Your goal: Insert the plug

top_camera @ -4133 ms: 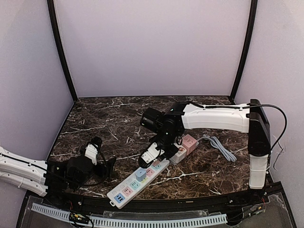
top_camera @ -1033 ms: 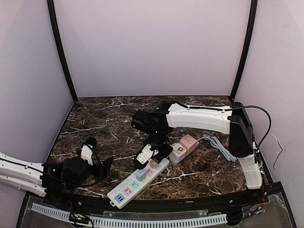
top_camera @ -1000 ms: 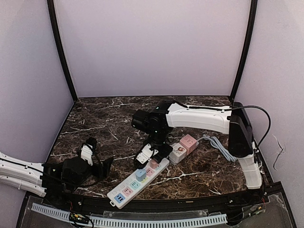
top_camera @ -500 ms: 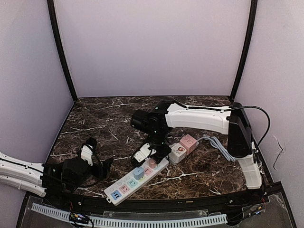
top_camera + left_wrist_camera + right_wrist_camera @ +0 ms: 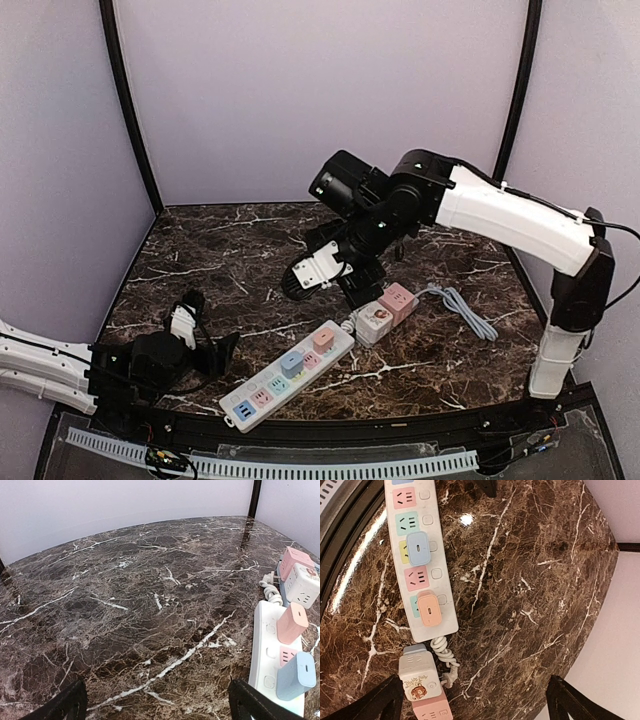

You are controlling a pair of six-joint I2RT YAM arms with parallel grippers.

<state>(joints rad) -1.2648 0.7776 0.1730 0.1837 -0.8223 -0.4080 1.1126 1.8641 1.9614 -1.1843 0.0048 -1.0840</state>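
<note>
Right gripper (image 5: 322, 272): jaws apart, empty, raised over counter centre. Pink plug (image 5: 428, 609): seated in white power strip (image 5: 449, 605) by the counter's near edge, next to blue plug (image 5: 420, 548). Left gripper (image 5: 207, 337): jaws apart, empty, near-left corner.

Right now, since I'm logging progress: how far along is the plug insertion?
Done: the pink plug sits seated in the power strip beside the blue plug. In hand: nothing; the right end effector hangs open and empty, off the strip. Left: apparently nothing.
</note>
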